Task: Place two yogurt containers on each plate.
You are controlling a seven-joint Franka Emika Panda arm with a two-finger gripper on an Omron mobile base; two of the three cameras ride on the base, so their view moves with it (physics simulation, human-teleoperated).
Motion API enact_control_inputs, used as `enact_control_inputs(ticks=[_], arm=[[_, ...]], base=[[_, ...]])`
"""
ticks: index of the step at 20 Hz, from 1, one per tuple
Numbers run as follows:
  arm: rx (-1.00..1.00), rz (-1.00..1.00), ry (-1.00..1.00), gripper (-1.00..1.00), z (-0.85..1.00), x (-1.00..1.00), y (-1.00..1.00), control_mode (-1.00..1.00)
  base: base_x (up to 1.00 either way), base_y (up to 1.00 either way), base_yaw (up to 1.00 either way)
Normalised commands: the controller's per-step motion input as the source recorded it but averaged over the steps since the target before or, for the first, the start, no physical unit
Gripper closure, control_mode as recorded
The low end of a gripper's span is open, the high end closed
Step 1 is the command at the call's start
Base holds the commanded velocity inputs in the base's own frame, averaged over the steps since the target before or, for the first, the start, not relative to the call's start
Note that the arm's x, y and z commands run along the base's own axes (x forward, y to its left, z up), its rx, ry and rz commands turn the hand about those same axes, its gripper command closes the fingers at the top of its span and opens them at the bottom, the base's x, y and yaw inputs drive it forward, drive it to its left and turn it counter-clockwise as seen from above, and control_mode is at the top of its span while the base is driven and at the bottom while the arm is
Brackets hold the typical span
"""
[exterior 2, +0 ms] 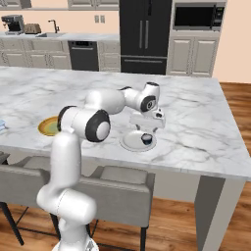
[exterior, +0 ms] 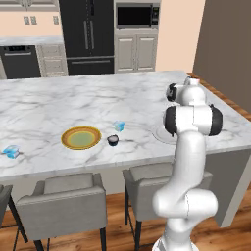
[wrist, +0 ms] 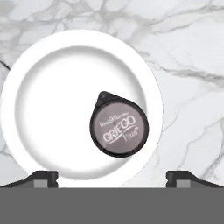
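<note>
Yogurt cup (wrist: 119, 127) lies on white plate (wrist: 52, 87), hand (wrist: 112, 177) above spread apart.

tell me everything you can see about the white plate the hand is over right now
The white plate is round, shallow and plain, with a glossy ceramic look and a raised rim. It lies flat on the marble island counter, near its front edge. One dark round yogurt cup with a greyish printed foil lid sits on it, off-centre toward one side. The open hand hovers above without touching.

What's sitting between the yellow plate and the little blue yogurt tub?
A dark round yogurt cup sits between the yellow plate and the blue tub, in the left base view.
</note>
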Motion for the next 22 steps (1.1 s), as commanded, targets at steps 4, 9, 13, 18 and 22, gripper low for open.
enact_control_inputs(ticks=[4,9,13,18,22], arm=[[0.00,0.01,-0.23,-1.00,0.33,-0.60,0.67,-1.00],[0.00,0.02,-0.21,-1.00,0.00,-0.64,1.00,-1.00],[-0.07,0.00,-0.13,-1.00,0.11,-0.51,1.00,-1.00],[-0.12,0.00,-0.01,-1.00,0.51,-0.14,1.00,-1.00],[-0.07,0.01,0.01,-1.00,0.45,0.00,1.00,-1.00]], base=[[0.00,0.00,0.00],[0.00,0.00,0.00],[0.00,0.00,0.00],[0.00,0.00,0.00],[0.00,0.00,0.00]])
